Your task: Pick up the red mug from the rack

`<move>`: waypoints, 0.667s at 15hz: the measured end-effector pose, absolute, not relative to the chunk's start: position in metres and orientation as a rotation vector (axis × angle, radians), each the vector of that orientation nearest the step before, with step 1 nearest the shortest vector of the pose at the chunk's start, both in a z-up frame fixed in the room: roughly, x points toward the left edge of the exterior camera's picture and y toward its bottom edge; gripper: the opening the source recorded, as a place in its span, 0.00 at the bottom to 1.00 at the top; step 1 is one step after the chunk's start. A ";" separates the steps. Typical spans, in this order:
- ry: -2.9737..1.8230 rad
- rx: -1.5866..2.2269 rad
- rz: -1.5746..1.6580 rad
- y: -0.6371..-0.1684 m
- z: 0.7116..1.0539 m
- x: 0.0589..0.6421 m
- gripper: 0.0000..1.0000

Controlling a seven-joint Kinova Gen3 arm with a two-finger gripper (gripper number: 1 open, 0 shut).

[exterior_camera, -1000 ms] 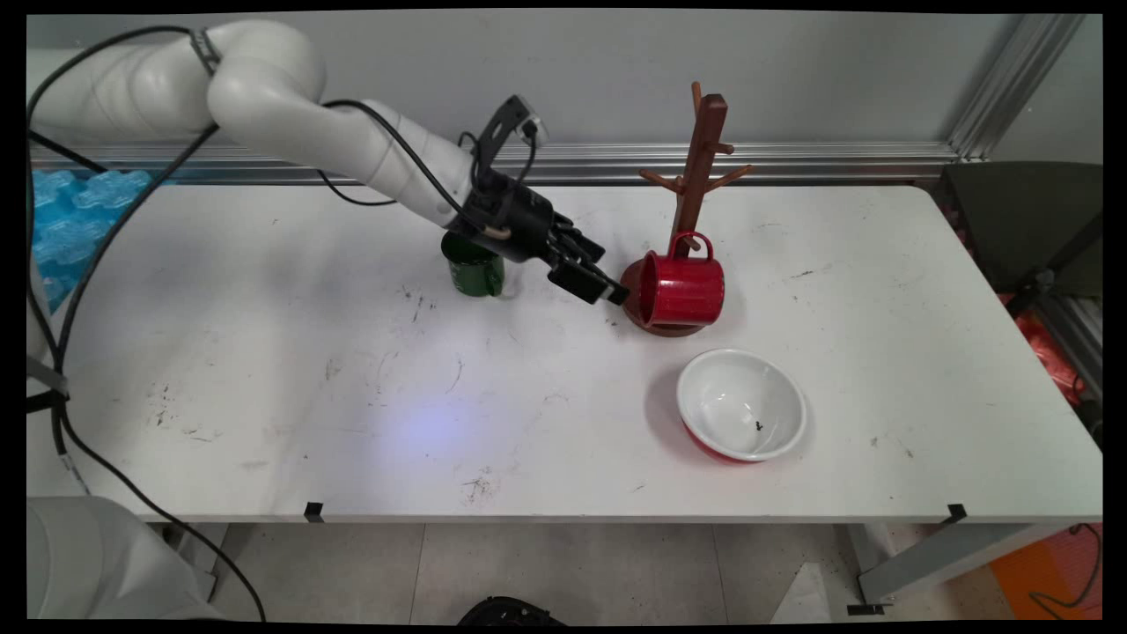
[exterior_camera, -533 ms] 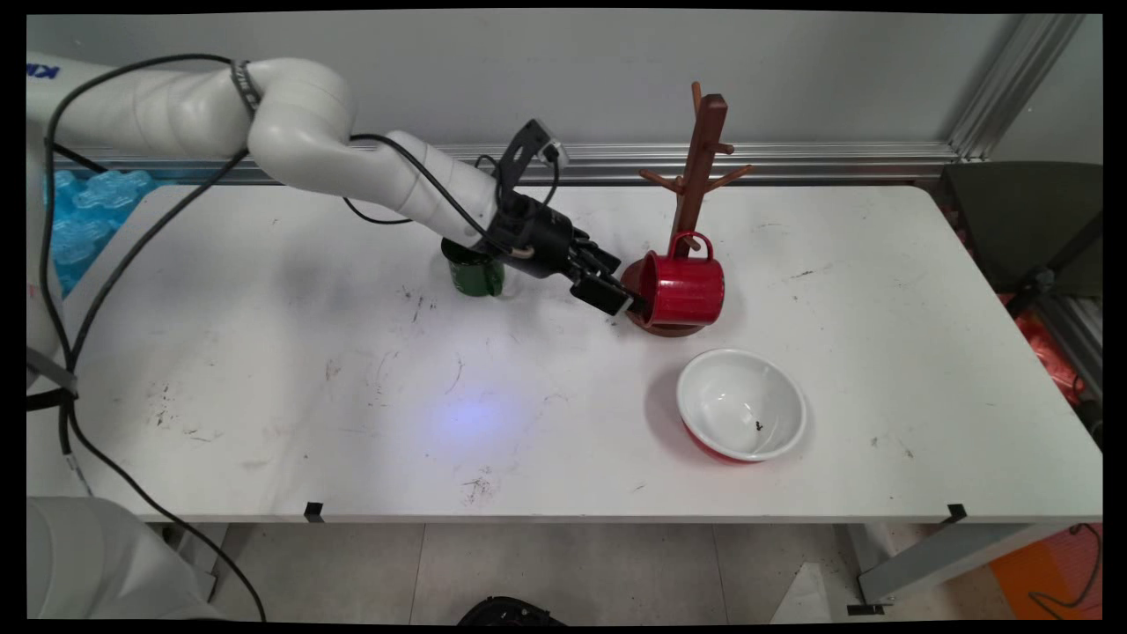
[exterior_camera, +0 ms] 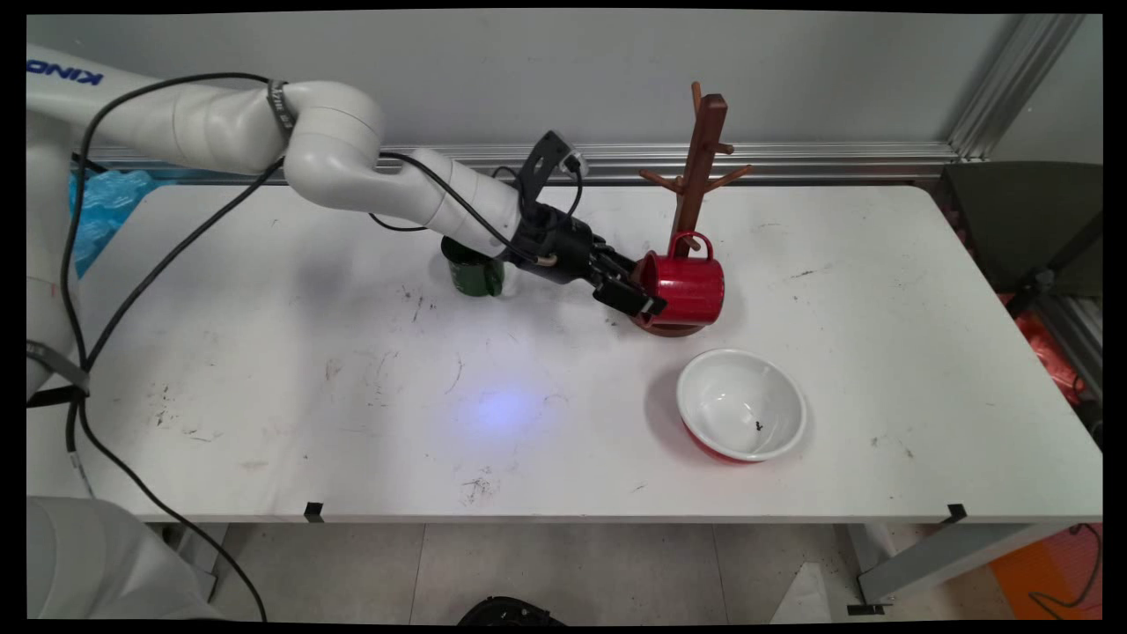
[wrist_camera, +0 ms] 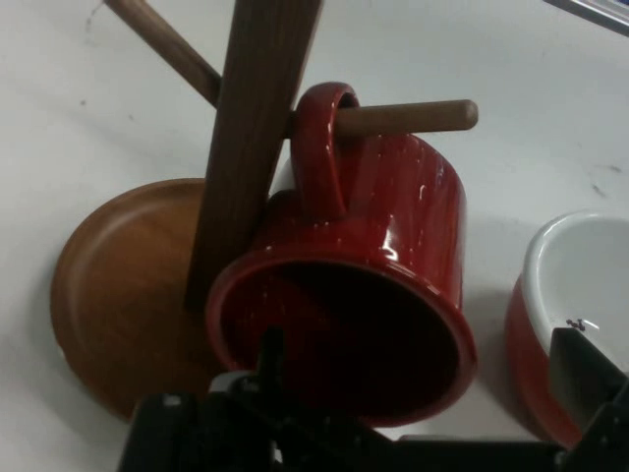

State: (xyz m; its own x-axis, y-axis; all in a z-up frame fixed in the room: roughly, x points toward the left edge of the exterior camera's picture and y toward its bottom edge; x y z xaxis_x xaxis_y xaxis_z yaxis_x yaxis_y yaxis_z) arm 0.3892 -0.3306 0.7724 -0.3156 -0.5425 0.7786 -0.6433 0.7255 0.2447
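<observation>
Hand view: glossy red mug (wrist_camera: 378,265) hangs by its loop handle on a round wooden peg of the mug tree (wrist_camera: 251,138), mouth toward the gripper (exterior_camera: 643,298), fingers spread at its rim. Beside: red-and-white bowl (exterior_camera: 741,405).

A glossy red mug (exterior_camera: 682,289) (wrist_camera: 378,265) hangs by its handle on a low peg of a brown wooden mug tree (exterior_camera: 698,167) (wrist_camera: 251,138). It is tipped on its side, mouth toward the arm, body against the tree's post and over its round base (wrist_camera: 123,285). The black claw (exterior_camera: 640,298) is at the mug's rim, one finger (wrist_camera: 267,356) inside the mouth, the other (wrist_camera: 585,372) outside, its jaws spread and straddling the wall.
</observation>
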 end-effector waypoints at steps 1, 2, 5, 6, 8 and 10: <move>-1.992 0.905 0.135 -0.331 0.771 0.387 1.00; -1.989 0.907 0.134 -0.332 0.769 0.385 1.00; -1.981 0.909 0.131 -0.332 0.766 0.381 1.00; -1.978 0.910 0.130 -0.332 0.765 0.379 1.00; -1.976 0.911 0.128 -0.332 0.763 0.377 1.00; -1.976 0.912 0.126 -0.331 0.762 0.375 1.00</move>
